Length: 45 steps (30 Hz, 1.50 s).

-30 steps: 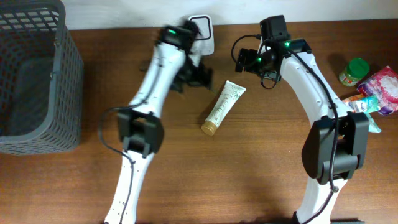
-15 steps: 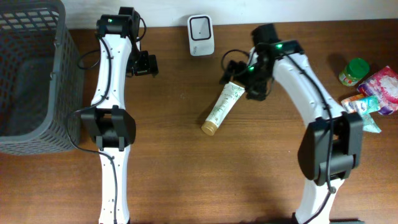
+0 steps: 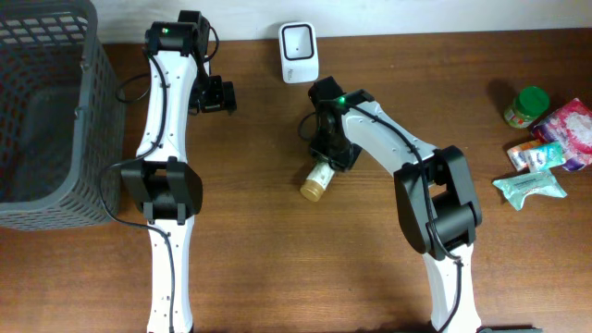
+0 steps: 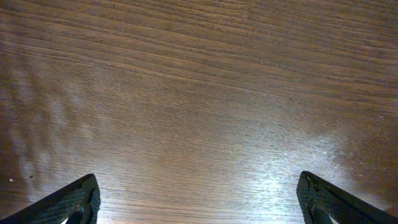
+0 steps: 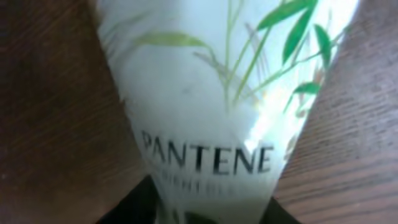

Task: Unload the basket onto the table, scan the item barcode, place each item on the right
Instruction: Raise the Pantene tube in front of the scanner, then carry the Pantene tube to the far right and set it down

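The item is a white Pantene tube (image 3: 320, 175) with a gold cap, lying on the wooden table in the overhead view. My right gripper (image 3: 329, 151) sits over its upper half and covers it. In the right wrist view the tube (image 5: 217, 106) fills the gap, and the dark fingers (image 5: 130, 204) are at both of its sides; my right gripper (image 5: 208, 210) is closing on it. The white barcode scanner (image 3: 299, 52) stands at the table's back edge, above the tube. My left gripper (image 3: 214, 96) hangs open over bare wood (image 4: 202, 205), holding nothing.
A grey mesh basket (image 3: 97, 120) takes up the far left. At the right edge lie a green-lidded jar (image 3: 527, 104), a pink packet (image 3: 567, 124) and a teal packet (image 3: 530, 184).
My right arm swung left and down onto the tube and its jaws are closing on it. The left arm drew back from the scanner to the left, then stayed still and open.
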Motion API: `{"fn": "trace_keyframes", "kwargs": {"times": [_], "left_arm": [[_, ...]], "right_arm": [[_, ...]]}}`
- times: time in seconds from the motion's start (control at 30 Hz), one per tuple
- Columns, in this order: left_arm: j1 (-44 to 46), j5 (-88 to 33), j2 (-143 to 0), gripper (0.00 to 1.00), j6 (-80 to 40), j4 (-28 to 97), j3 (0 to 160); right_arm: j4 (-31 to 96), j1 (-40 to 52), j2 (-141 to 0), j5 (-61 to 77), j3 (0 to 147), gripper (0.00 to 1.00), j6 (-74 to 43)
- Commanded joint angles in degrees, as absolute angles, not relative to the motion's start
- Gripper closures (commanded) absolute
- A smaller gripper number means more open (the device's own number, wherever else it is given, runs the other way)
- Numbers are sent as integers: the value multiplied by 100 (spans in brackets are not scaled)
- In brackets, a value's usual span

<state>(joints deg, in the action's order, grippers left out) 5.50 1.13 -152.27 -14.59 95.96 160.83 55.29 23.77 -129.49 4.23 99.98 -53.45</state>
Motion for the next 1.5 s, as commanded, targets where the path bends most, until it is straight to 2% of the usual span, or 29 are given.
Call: {"fn": "trace_keyframes", "kwargs": {"times": [0.0, 0.03, 0.1, 0.17, 0.3, 0.47, 0.6, 0.77, 0.9, 1.07, 1.17, 1.2, 1.33, 1.47], "left_arm": [[550, 174, -15194, 1, -1474, 9585, 16118], [550, 174, -15194, 1, -1474, 9588, 16118], [550, 174, -15194, 1, -1474, 9588, 16118], [550, 174, -15194, 1, -1474, 9588, 16118], [550, 174, -15194, 1, -1474, 9588, 16118], [550, 174, -15194, 1, -1474, 9588, 16118], [550, 174, -15194, 1, -1474, 9588, 16118], [550, 174, -15194, 1, -1474, 9585, 16118], [550, 174, -15194, 1, -1474, 9588, 16118], [552, 174, -15194, 1, -1474, 9588, 16118], [550, 174, -15194, 1, -1474, 9585, 16118], [550, 174, -15194, 1, -1474, 9588, 16118], [550, 174, -15194, 1, -1474, 9588, 16118], [550, 174, -15194, 1, -1474, 9588, 16118]], "right_arm": [[5721, 2366, -12886, 318, 10451, 89, -4720], [5828, 2364, -12855, 316, 10685, 89, -4547], [6007, 2355, -12831, 314, 11340, 96, -4117], [5767, 2355, -12829, 237, 11858, 96, -3763], [3929, 2355, -12844, -242, 12097, 96, -3277], [1824, 2355, -13242, -950, 12081, 95, -3280], [1168, 2366, -13734, -950, 12081, 88, -3304], [1367, 2180, -13378, -956, 12099, 90, -3173], [2569, 1535, -12462, -974, 12099, 94, -3175], [5481, -292, -11911, -976, 12097, 96, -3197], [6445, -1219, -11963, -976, 12038, 95, -3194], [6632, -1559, -11963, -976, 11955, 91, -3194], [6766, -2532, -11963, -976, 11504, 91, -3197], [6045, -3033, -11963, -967, 10761, 87, -3201]]}}
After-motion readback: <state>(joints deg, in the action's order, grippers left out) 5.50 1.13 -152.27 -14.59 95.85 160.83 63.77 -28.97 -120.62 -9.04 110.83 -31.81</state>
